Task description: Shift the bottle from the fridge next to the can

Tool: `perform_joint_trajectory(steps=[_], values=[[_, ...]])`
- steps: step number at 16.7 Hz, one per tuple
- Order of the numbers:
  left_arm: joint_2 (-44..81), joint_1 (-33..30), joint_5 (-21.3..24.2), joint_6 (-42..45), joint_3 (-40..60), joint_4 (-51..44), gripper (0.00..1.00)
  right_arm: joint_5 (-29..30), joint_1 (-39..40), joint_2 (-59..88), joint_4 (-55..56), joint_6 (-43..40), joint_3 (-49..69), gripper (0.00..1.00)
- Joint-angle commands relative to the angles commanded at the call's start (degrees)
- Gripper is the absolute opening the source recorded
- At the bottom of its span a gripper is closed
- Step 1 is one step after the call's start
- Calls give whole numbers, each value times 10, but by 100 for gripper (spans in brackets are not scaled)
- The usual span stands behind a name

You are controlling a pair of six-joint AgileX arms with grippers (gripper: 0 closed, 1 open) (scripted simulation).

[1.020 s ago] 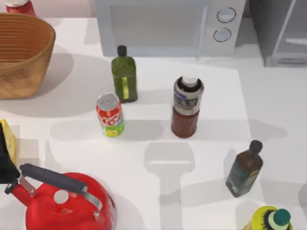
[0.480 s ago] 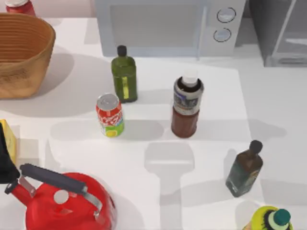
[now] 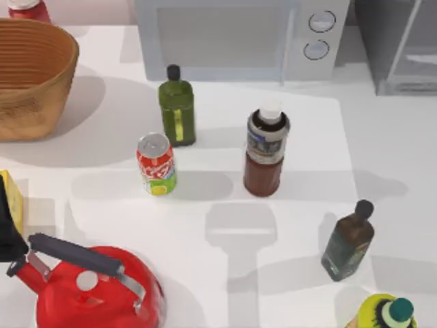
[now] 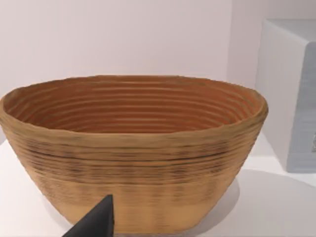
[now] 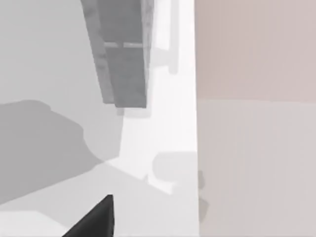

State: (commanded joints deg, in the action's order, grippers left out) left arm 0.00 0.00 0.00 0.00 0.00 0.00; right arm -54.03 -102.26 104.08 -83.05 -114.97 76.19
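Nothing has shifted since a second ago. The bottle stands upright, white cap up, at the can's three o'clock. I cannot tell either gripper's state.

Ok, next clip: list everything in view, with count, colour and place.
bottle: 1, clear, white cap, reddish-brown liquid, mid-table
can: 1, red, left of bottle, apart
fridge: 1, grey, back right
microwave: 1, pale grey, back centre
olive bottle: 1, green, behind can
dark bottle: 1, green-brown, front right
basket: 1, tan, back left
kettle: 1, red, front left
left tool: dark tip facing basket
right tool: dark tip near fridge
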Motion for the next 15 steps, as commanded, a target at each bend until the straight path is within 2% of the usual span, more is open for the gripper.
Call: perform_joint_trajectory(steps=[2,5,15], values=[[0,0,0,0,0,0,100,4,28,1,39,42,0,100],[0,0,0,0,0,0,100,18,96,3,132,150,-1,100],[0,0,0,0,0,0,100,91,397,11,541,663,-14,100]])
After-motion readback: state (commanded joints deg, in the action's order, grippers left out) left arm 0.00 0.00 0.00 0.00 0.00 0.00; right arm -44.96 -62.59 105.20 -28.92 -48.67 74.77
